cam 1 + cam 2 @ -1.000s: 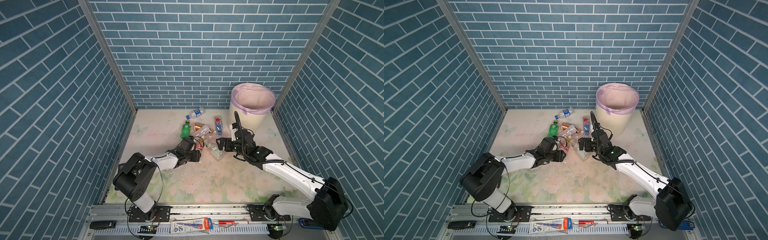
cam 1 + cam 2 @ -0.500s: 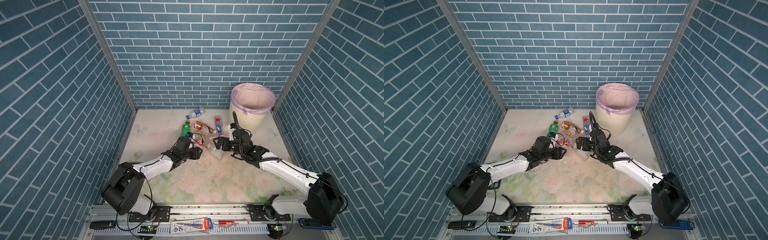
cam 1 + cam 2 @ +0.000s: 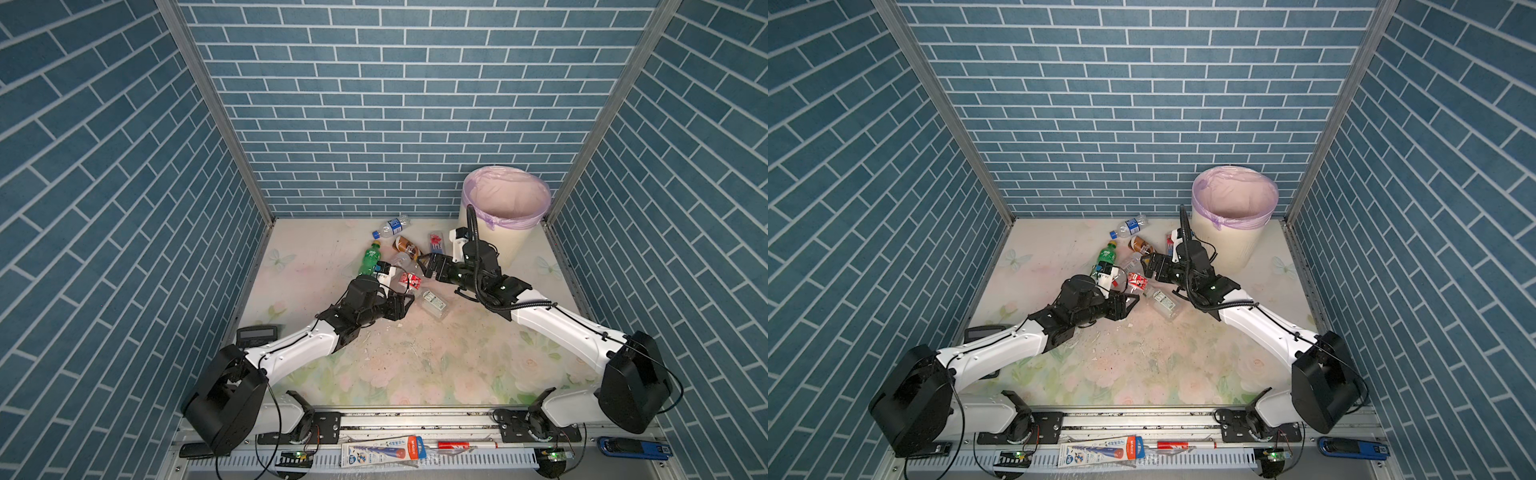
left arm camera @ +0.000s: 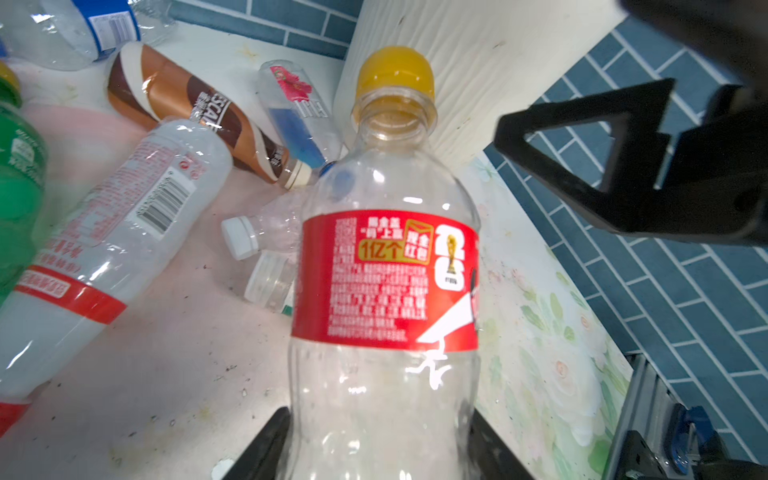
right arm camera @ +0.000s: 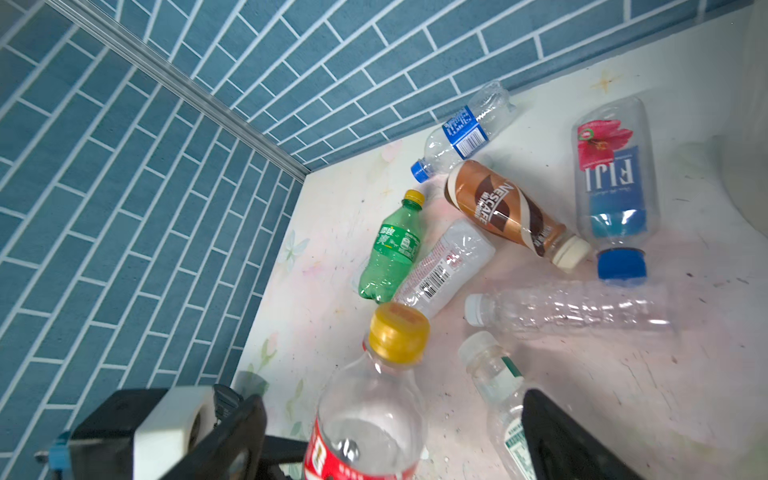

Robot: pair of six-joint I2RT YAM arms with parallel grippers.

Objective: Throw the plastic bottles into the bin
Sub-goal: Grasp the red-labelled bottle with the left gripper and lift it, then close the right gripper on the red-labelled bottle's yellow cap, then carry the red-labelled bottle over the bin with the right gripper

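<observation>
Worktop (image 3: 415, 361) first, taking twelve o'clock as the back wall. The bin (image 3: 517, 245) stands upright at one o'clock in the far corner, its liner folded over the rim. I cannot see its bottom. Loose bottles lie in a heap around twelve o'clock, near the bin's foot. Among them are the Fiji bottle (image 5: 611, 178), the brown Nescafé bottle (image 5: 507, 212), the green bottle (image 5: 390, 249) and several clear ones. All are on their sides and none is in hand.

My left gripper (image 4: 378, 451) is clamped on the lower body of the red-labelled bottle (image 4: 386, 282). The bottle looks lifted off the heap, neck aimed at two o'clock, toward the bin. My right gripper (image 5: 390, 419) meets it from that side, jaws spread wide either side of the shoulder and, as far as I can see, not touching it. The yellow cap (image 5: 399, 332) pokes out beyond them.

I judge this a hand-over, since the bin sits on the right arm's side. Next I would close the right gripper below the cap, confirm the hold, and only then release the left. After that I would swing to one o'clock above the rim. Thin plastic may buckle or slip, so I would squeeze gently.
</observation>
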